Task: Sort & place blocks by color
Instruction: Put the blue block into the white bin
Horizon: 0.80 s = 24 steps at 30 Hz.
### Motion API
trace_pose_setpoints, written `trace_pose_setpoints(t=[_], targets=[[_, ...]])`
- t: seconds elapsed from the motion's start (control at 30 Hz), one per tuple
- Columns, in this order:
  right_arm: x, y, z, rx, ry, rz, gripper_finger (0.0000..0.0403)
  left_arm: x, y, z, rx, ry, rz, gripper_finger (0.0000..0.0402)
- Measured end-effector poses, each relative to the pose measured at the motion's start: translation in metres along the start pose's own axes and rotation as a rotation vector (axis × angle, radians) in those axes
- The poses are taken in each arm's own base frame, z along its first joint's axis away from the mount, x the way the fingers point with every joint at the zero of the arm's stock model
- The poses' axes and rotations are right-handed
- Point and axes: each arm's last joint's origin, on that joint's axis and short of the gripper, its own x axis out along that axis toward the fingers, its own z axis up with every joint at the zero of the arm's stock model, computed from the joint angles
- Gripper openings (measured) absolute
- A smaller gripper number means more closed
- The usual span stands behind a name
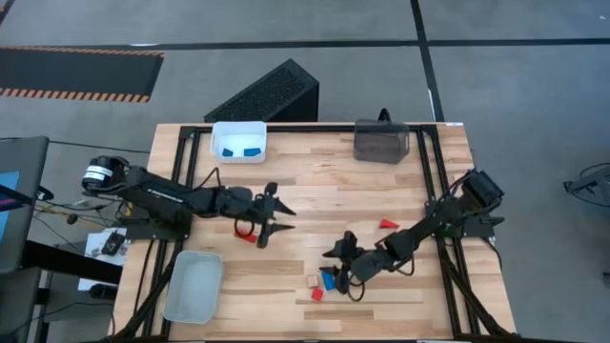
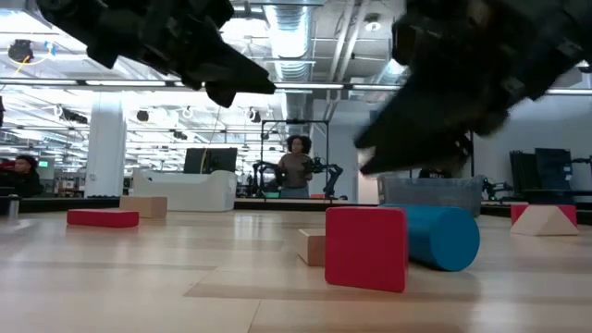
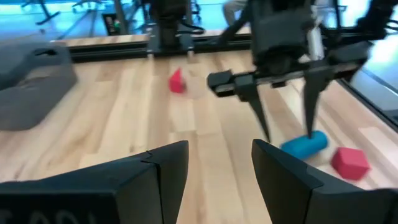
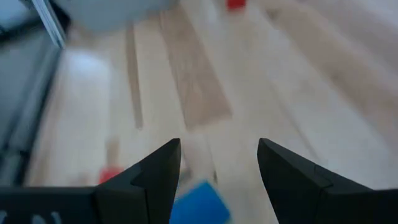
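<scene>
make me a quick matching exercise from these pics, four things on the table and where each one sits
Things:
1. white bin
2. dark tinted bin
3. grey bin
4. red wedge

Places:
A. near-left part of the table, by the left edge
B. far edge, right of centre
C. far edge, left of centre, with blue blocks inside
D. on bare wood beside the right arm, right of centre

Pairs: 1-C, 2-B, 3-A, 4-D

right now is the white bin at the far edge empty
No, the white bin holds blue blocks in the high view.
</scene>
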Motion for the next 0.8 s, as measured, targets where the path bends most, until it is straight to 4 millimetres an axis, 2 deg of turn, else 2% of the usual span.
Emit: trace_pose_setpoints(t=[0.13,0.27,0.47,0.67,0.8], targets=[[0.006,0.002,-0.012,-0.029,0.105,-0.076,0.0240,0.000,-0.011,0.000,0.017,-0.002,-0.039,0.0168],[0.000,0.007,-0.009,-0.030,0.168,-0.131,0.0240,0.000,-0.019,-0.001,0.013,0.017,-0.050,0.0168],[-0.014,0.025,-0.001,-0.014,0.147,-0.069,0.0240,-0.001,-0.024,-0.005,0.016,0.051,0.004,0.0168],[-0.022,0.026,-0.016,-0.361,0.282,-0.036,0.0240,-0.001,-0.025,-0.006,0.014,0.068,0.009,0.0168],[-0.033,0.027,-0.014,-0.496,0.357,0.036,0.0240,-0.001,-0.024,-0.006,0.014,0.068,0.022,0.0168]])
